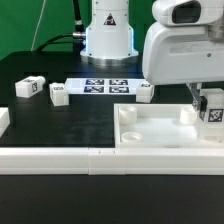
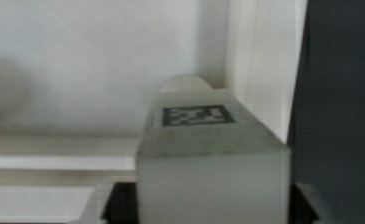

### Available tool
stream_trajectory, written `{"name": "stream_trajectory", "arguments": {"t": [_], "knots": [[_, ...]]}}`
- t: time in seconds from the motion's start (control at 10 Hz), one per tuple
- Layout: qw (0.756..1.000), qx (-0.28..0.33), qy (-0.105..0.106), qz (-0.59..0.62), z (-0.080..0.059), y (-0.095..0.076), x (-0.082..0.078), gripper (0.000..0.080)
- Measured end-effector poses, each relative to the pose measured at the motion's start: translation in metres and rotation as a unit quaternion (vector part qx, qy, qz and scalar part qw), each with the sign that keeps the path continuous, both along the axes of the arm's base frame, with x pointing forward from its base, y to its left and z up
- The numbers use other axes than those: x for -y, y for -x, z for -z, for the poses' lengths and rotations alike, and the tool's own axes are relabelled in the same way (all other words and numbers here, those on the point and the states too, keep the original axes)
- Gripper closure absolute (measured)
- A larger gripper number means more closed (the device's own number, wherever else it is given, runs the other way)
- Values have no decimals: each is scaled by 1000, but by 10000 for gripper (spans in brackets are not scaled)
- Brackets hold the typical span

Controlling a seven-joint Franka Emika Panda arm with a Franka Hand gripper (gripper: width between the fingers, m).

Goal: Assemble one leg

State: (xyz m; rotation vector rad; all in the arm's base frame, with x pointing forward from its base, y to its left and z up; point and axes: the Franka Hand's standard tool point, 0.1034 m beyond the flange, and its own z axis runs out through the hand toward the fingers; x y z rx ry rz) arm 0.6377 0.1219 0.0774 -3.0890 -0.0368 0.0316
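The gripper [image 1: 209,103] has its fingers closed on the leg [image 1: 213,113], apparently by its flanks, above the white tray piece [image 1: 160,135] at the exterior view's right. It's likely light, stiff, slick plastic, so pinch the flat sides squarely.

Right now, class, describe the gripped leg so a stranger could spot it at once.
Find the large white tray-like piece on the exterior view's right. Over its right end hangs the gripper, shut on the leg. Unlike the loose legs near the marker board, it is off the table.
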Motion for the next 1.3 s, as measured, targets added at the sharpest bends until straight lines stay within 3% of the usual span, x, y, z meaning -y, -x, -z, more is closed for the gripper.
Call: {"name": "stream_trajectory", "arguments": {"t": [0.3,0.5,0.7,1.0,1.3], "knots": [[999,-4,-1,41,1,1,1,503],[979,-13,1,204,2,0,4,504],[939,-21,4,342,3,1,5,504],[842,-27,15,538,3,2,4,504],[783,-39,8,621,3,2,6,504]]}}
